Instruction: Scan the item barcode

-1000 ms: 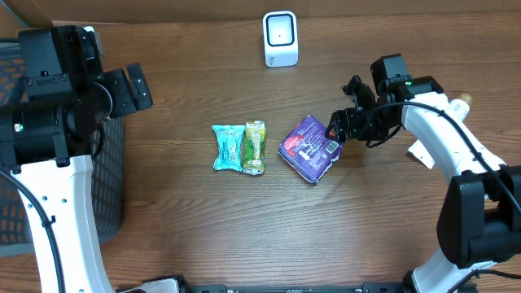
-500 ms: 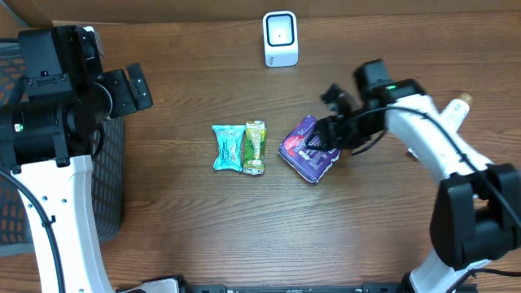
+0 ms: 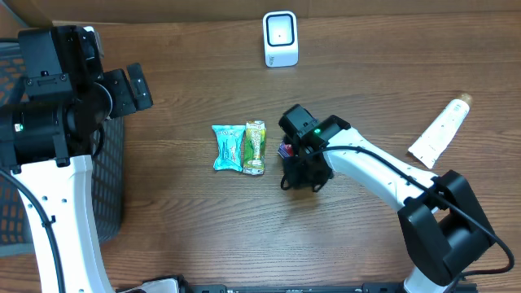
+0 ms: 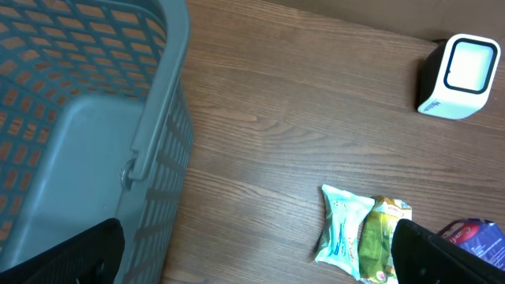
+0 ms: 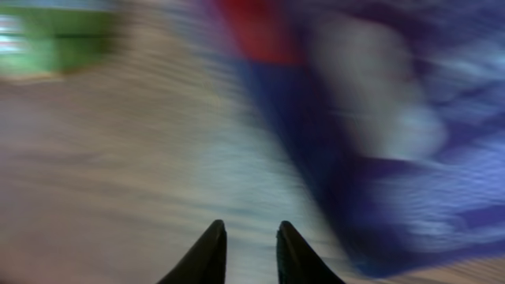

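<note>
Wood table [image 3: 366, 73], scanner [image 3: 280, 37] at far edge. Right gripper [image 5: 251, 252]: 2 tips narrowly apart, empty (view blurred), beside purple packet [image 4: 477, 237]; risk: missed pinch. Left gripper [image 4: 260, 252] spread wide.

Left gripper [image 4: 260, 272] is held wide open above the table's [image 3: 203, 228] left edge. Right gripper [image 5: 248, 230] is low at mid-table, fingers nearly together.

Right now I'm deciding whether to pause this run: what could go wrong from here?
1. Missed grasp: in the right wrist view the purple packet sits to the right of the right pincer, whose fingertips stand close together, seemingly with nothing between them.
2. The green packet lies close beside; a sweep there could knock it.
</note>
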Available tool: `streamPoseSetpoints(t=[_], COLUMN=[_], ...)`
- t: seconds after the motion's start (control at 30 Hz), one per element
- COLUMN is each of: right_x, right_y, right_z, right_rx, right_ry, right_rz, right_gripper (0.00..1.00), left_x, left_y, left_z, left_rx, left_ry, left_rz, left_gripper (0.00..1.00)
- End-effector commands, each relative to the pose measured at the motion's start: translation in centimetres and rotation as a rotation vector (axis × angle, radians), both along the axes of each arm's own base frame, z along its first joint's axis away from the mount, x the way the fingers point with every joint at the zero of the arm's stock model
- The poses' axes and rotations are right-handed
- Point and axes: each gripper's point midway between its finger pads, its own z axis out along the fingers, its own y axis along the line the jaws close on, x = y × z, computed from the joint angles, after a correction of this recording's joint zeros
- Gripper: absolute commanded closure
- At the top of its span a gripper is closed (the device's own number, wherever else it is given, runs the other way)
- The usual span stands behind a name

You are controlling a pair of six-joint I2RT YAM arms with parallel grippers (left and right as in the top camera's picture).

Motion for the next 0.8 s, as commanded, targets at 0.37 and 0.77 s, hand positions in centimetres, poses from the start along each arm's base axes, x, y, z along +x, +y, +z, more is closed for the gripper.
streamPoseSetpoints(t=[0.37,0.77], right_x=[9.6,9.4], right_y=[-16.4,-7.7], right_z=[-1.7,3.8], right_rx=[-0.204,0.583], right_ry=[-0.169,0.162], right_rz=[-0.551,-0.580], right_gripper=[0.78,0.26], left_x=[0.1,0.1], left_y=[0.0,0.0], left_z=[0.1,0.1], left_rx=[0.008,0.008], left_ry=[0.000,0.000], left_rz=[-0.015,-0.015], left_gripper=[0.01,0.00])
